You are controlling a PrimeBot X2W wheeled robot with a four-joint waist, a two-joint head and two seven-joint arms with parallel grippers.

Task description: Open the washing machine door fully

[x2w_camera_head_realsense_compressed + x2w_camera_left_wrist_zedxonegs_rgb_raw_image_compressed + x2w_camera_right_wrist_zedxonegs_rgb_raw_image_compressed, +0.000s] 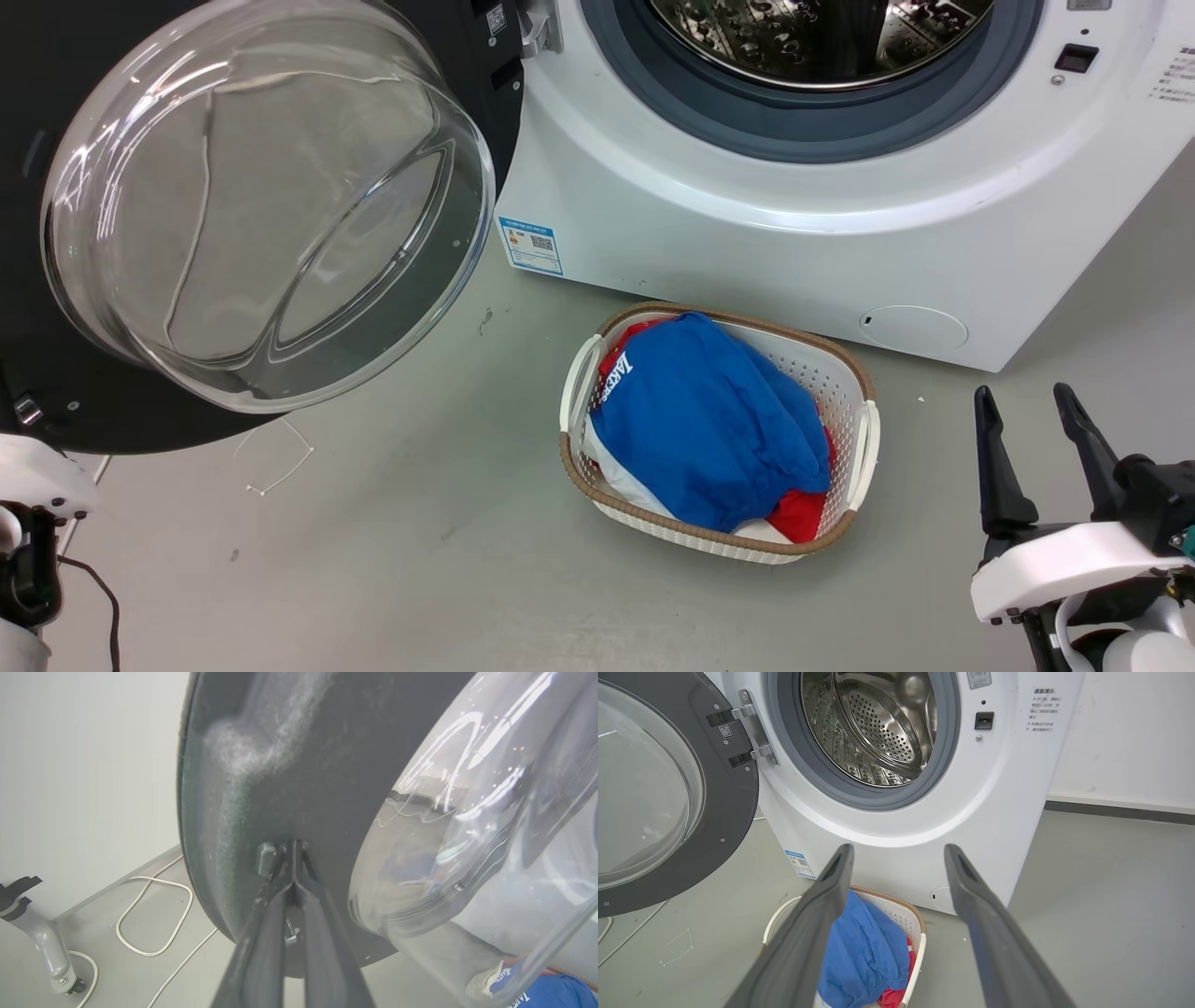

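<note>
Jaws of the right gripper [1022, 394] stand spread wide over the grey floor [420, 560]. Just beyond it a laundry basket [866, 439] of blue and red clothes [709, 429] sits on the floor, near the front of the washing machine [747, 243]. The left gripper [294, 845] has its fingers pressed together, tips against the dark inner face of the washing machine door [261, 205], beside its glass bowl. The door hangs swung out to the left on its hinge [540, 28], leaving the steel drum [822, 37] uncovered.
</note>
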